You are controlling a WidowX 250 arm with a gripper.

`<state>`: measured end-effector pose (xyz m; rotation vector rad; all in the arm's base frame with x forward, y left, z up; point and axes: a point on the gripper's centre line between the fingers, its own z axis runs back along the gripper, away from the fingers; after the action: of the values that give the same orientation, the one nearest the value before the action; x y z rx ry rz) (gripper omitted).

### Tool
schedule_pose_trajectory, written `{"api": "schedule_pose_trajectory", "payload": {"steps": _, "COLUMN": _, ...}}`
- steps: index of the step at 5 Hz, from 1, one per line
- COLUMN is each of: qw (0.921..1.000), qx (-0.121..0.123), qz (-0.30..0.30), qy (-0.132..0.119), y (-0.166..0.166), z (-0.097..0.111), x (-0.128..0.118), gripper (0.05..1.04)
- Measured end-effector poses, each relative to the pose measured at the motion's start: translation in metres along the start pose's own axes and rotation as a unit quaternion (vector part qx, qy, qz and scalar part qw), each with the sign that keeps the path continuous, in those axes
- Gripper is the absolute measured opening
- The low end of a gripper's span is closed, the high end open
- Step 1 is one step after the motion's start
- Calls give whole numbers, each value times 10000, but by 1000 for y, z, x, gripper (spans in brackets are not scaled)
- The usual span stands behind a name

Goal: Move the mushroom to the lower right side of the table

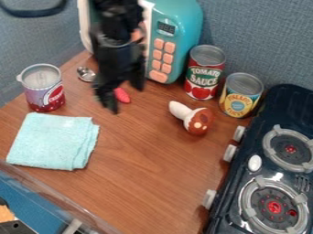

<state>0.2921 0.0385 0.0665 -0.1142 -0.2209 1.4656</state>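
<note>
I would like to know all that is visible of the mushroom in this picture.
The mushroom looks like a toy, with a smooth white stem and a rounded brown cap with pale spots. It lies on its side on the wooden table, stem toward the microwave, cap toward the stove. Nothing but the table appears to touch it.

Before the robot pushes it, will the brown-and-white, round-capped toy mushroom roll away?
Perhaps: the mushroom lies on its side, so its rounded cap could roll. It might curve rather than go straight, since its stem looks narrower.
</note>
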Motion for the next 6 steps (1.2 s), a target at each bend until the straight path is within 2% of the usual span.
{"api": "schedule_pose_trajectory", "payload": {"steps": 1, "qw": 9995, "qx": -122, "qz": -264, "qy": 109, "y": -35, "z": -4, "x": -27, "gripper": 999}}
{"api": "schedule_pose_trajectory", "payload": {"steps": 2, "qw": 9996, "qx": 12, "qz": -224, "qy": 171, "y": -63, "z": -19, "x": -51, "gripper": 999}}
{"api": "schedule_pose_trajectory", "payload": {"steps": 3, "qw": 9991, "qx": 48, "qz": -397, "qy": 160, "y": -83, "z": -36, "x": -70, "gripper": 999}}
{"api": "schedule_pose_trajectory", "payload": {"steps": 6, "qw": 9964, "qx": 384, "qz": -742, "qy": -106, "y": -80, "z": -82, "x": -79, "gripper": 999}}
